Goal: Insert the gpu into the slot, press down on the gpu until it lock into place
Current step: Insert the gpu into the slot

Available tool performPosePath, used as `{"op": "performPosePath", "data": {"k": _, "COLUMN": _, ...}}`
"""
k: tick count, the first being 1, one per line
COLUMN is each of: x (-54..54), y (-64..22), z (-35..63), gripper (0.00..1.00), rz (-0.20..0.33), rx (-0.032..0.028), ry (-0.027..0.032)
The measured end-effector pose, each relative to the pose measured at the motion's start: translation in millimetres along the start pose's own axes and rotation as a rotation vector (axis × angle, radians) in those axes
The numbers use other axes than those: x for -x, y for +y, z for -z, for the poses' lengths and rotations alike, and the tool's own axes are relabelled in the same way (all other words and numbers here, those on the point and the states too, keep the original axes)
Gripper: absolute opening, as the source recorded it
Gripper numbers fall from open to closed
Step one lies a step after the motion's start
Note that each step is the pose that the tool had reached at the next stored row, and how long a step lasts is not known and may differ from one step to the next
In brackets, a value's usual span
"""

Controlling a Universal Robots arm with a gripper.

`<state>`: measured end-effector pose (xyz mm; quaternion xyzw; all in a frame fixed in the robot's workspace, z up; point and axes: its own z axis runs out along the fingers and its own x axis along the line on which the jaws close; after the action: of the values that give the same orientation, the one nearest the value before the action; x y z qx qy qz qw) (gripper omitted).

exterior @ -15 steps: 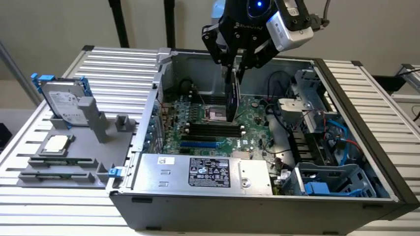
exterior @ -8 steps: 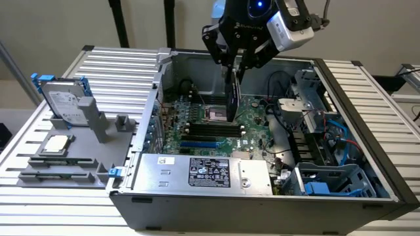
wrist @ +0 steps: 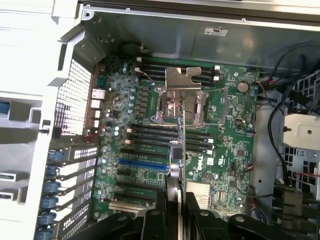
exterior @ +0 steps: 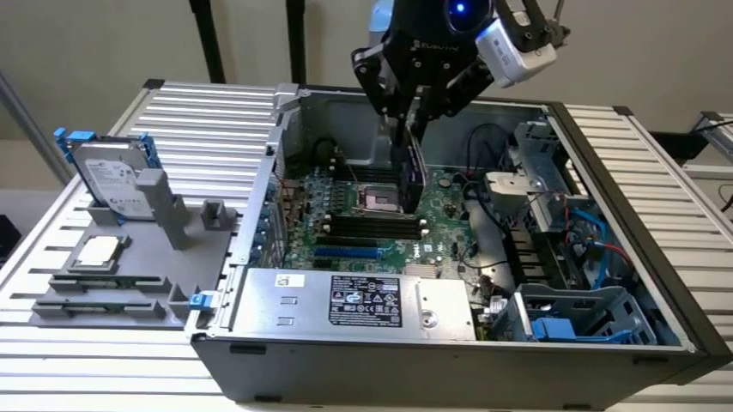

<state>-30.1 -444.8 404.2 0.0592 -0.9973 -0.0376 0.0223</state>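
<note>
My gripper (exterior: 413,116) hangs over the open computer case, shut on the gpu (exterior: 410,172), a thin black card held upright on its edge. The card's lower end is above the green motherboard (exterior: 441,206), near the processor socket. In the wrist view the gpu (wrist: 179,145) appears edge-on as a narrow strip rising from between my fingers (wrist: 192,210). The slot (exterior: 347,254) is a bright-blue strip nearer the power supply, to the exterior view's left of the card. The slot (wrist: 142,162) lies bare, with the card apart from it.
A grey labelled power supply (exterior: 355,300) fills the case's near side. Black memory slots (exterior: 366,227) run between the socket and the blue strip. Cables (exterior: 504,189) and a drive cage (exterior: 572,313) crowd the exterior view's right. A hard drive (exterior: 112,180) stands on a grey fixture outside the case.
</note>
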Motion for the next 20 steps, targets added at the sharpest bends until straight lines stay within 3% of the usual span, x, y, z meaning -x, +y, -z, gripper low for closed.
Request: {"op": "performPosePath", "data": {"k": 20, "x": 0.0, "y": 0.0, "z": 0.0, "gripper": 0.26, "rz": 0.363, "rx": -0.0146, "ry": 0.0283}}
